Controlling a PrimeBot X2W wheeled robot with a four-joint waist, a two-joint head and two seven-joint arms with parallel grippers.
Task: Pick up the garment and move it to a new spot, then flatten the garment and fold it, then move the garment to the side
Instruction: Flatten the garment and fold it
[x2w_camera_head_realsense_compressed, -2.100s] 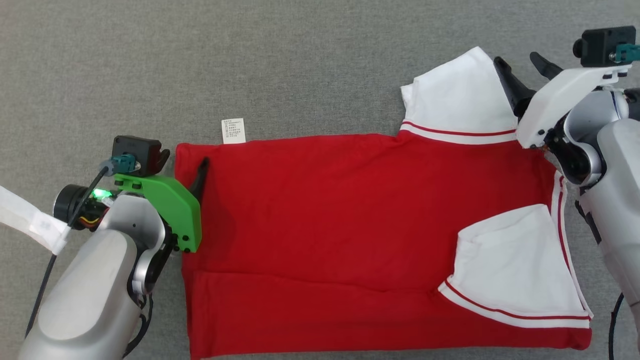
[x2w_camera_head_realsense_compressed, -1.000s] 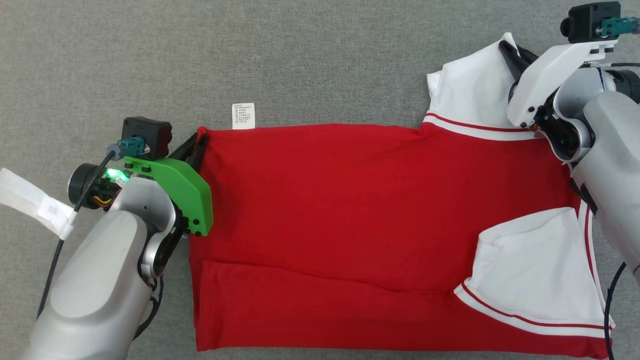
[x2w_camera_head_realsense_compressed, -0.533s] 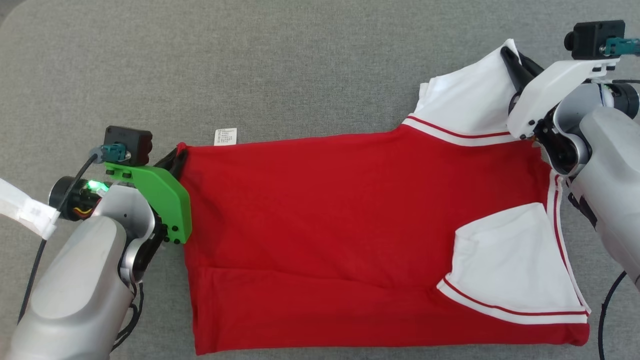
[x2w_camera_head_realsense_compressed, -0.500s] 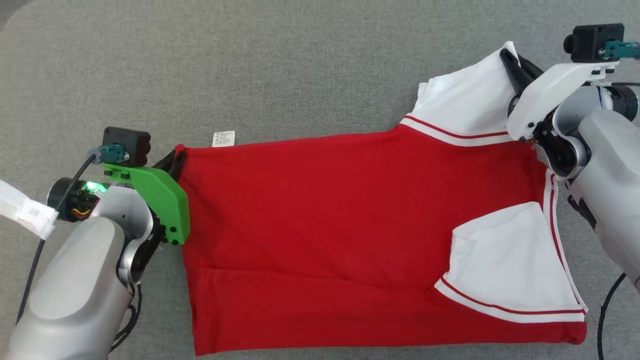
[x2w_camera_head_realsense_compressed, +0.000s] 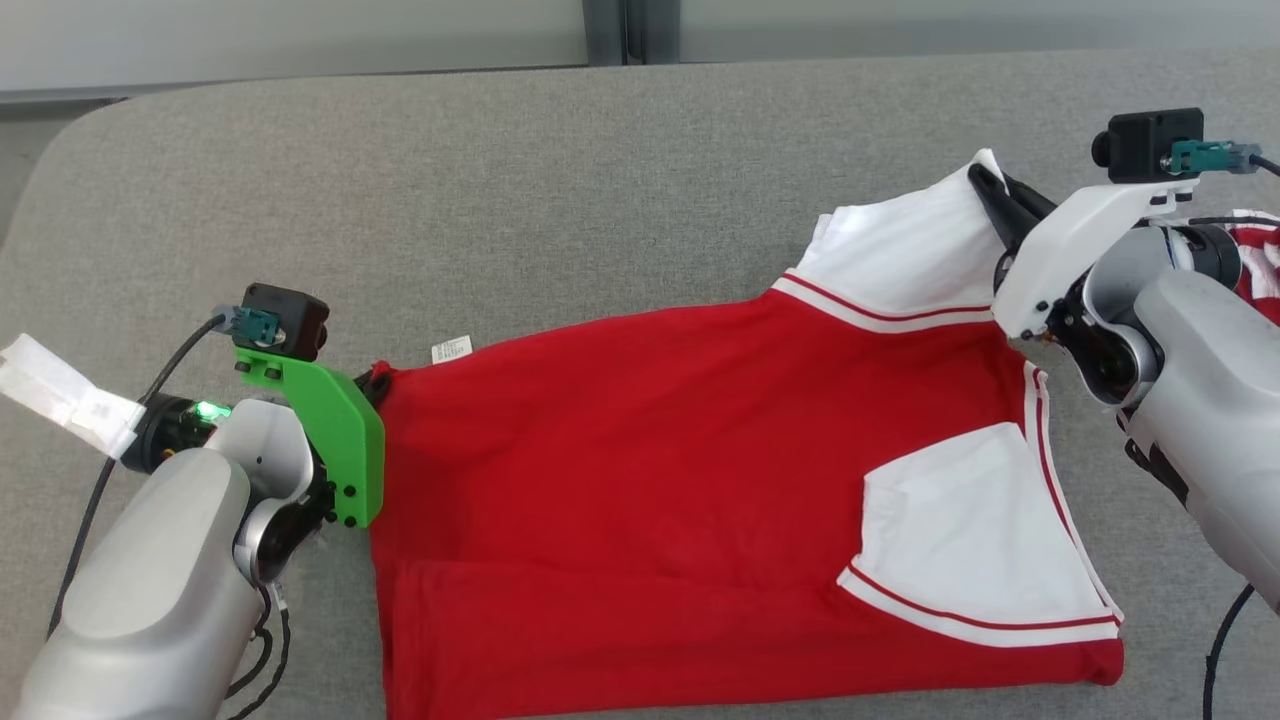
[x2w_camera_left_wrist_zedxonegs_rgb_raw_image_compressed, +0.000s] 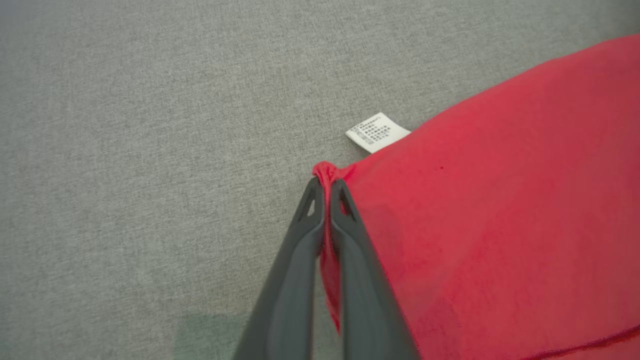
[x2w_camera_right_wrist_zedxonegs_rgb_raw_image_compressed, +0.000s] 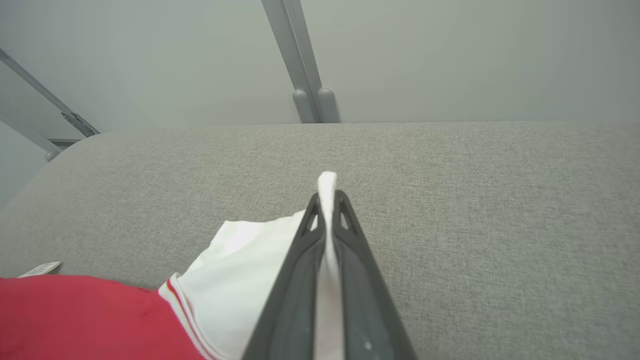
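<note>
Left jaws pinched on red hem corner of garment (x2w_camera_head_realsense_compressed: 640, 480), right jaws pinched on white sleeve (x2w_camera_head_realsense_compressed: 900, 260) tip. Garment spread on grey counter (x2w_camera_head_realsense_compressed: 500, 200).

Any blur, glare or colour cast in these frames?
Head view: even soft light, sharp, no glare on the red garment. Left wrist view: left end effector soft toward the bottom, greenish cast on the grey surface. Right wrist view: right end effector likewise soft near the lens.

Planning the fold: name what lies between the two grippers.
The red garment spans from left gripper to right gripper, its white care label near the left end; head view.
</note>
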